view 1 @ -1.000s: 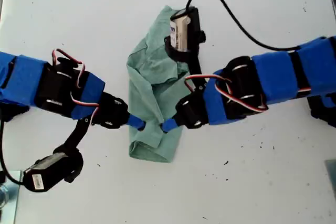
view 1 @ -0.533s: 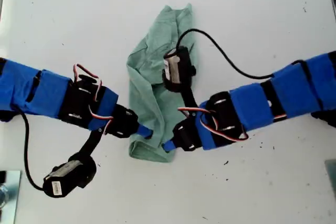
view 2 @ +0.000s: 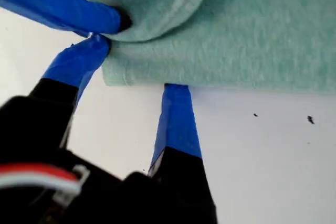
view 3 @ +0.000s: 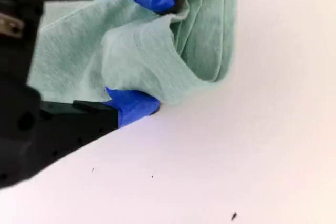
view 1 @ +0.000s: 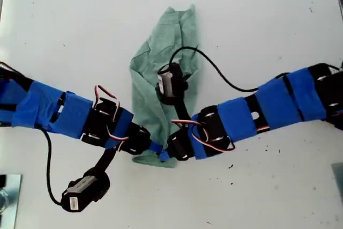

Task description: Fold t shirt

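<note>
The sage-green t shirt lies crumpled in a long strip on the white table, its hem end nearest both grippers. My first gripper comes from the exterior view's left. In the first wrist view, my first gripper is open, its blue fingers straddling the hem corner of the t shirt. My second gripper comes from the exterior view's right and meets it there. In the second wrist view, a bulging fold of the t shirt sits between the parted fingers of my second gripper.
The second arm's wrist camera hangs over the shirt's middle, trailing a black cable. The first arm's camera hangs low at the exterior view's left. A metal piece sits at that view's lower left corner. Dark specks dot the table.
Both arms have reached further in and slid down along the shirt's sides, so the grippers now meet at its hem end. The second arm's camera moved from the collar end to mid-shirt.
</note>
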Controlling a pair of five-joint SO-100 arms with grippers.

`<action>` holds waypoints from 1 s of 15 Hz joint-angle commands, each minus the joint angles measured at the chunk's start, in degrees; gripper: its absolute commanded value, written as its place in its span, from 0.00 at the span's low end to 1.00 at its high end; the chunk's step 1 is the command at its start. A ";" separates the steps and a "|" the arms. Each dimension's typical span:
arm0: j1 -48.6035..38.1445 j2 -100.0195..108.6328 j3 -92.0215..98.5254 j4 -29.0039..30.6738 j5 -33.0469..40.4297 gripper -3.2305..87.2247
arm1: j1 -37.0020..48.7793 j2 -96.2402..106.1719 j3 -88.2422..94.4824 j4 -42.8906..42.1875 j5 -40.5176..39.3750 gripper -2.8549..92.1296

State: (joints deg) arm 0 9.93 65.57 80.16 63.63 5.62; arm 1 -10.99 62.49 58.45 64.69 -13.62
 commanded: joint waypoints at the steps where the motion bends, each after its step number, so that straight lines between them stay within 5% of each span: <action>1: 0.97 -3.52 -4.66 -0.35 0.70 0.20 | -0.35 -2.46 -1.93 -0.35 -0.26 0.20; 3: 2.46 -7.91 -12.30 5.01 -0.18 0.03 | -1.23 -6.24 -5.63 5.19 2.29 0.06; 10: 7.38 5.01 -18.90 4.31 3.87 0.03 | -5.10 15.73 -8.88 10.99 -9.84 0.06; 15: 9.84 9.23 -18.90 1.32 5.98 0.03 | -8.44 18.28 -7.56 3.43 -14.94 0.06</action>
State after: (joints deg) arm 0 18.28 69.35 63.81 66.53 10.90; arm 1 -18.46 75.32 51.86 70.40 -27.33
